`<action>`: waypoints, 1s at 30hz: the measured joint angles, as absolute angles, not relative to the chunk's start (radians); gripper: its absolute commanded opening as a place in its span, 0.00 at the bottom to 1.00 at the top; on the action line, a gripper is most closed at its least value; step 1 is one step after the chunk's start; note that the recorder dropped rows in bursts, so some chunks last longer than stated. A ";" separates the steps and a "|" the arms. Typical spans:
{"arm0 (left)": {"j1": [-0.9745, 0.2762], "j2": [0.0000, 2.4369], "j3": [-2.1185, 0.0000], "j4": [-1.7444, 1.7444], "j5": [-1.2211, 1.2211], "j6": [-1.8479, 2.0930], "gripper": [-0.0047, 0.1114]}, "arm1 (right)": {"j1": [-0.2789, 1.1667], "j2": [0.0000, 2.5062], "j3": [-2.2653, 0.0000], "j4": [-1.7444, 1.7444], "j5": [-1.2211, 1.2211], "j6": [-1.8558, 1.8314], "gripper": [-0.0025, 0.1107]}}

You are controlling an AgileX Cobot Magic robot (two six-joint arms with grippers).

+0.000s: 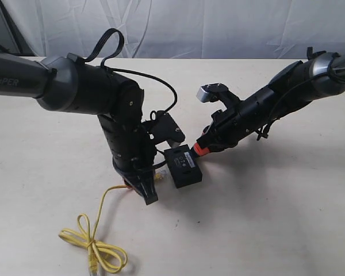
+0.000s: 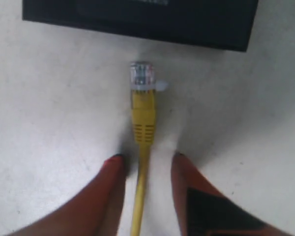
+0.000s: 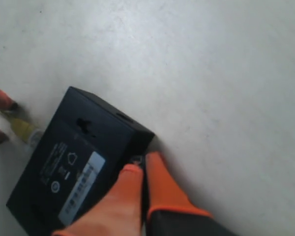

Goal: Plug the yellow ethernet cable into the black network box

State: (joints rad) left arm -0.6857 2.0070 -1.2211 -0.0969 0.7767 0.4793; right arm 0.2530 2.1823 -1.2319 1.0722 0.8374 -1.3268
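Insertion pending; your left claw (image 2: 146,157) released astride yellow cable (image 2: 143,118), plug (image 2: 141,74) short of black box (image 2: 137,19); right claw (image 3: 143,163) clenched; next grasp, align, push.

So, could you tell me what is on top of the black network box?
A pale label and printed symbols; the right gripper hides one edge of the black network box.

ethernet cable (image 2: 143,123) bright yellow, plug (image 2: 141,74) clear | network box (image 3: 88,137) black, label (image 3: 82,187) pale | fingertips (image 3: 162,187) orange | table (image 1: 276,218) off-white
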 measured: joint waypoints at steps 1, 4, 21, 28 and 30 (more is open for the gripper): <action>-0.686 2.007 -1.221 -0.097 0.779 0.479 0.56 | 0.253 2.182 -1.232 1.067 0.837 -1.327 0.01; -0.686 2.007 -1.221 -0.097 0.779 0.477 0.59 | 0.253 2.182 -1.232 1.046 0.839 -1.327 0.01; -0.686 2.019 -1.222 -0.152 0.710 0.528 0.50 | 0.253 2.182 -1.232 1.043 0.841 -1.327 0.01; -0.686 2.019 -1.222 -0.154 0.683 0.532 0.50 | 0.253 2.182 -1.232 1.043 0.848 -1.327 0.01; -0.686 2.019 -1.222 -0.154 0.681 0.532 0.45 | 0.253 2.182 -1.232 1.043 0.848 -1.327 0.01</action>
State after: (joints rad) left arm -0.6857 2.0193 -1.2216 -0.1540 0.6811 0.5317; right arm 0.2530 2.1823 -1.2319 1.0427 0.8476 -1.3272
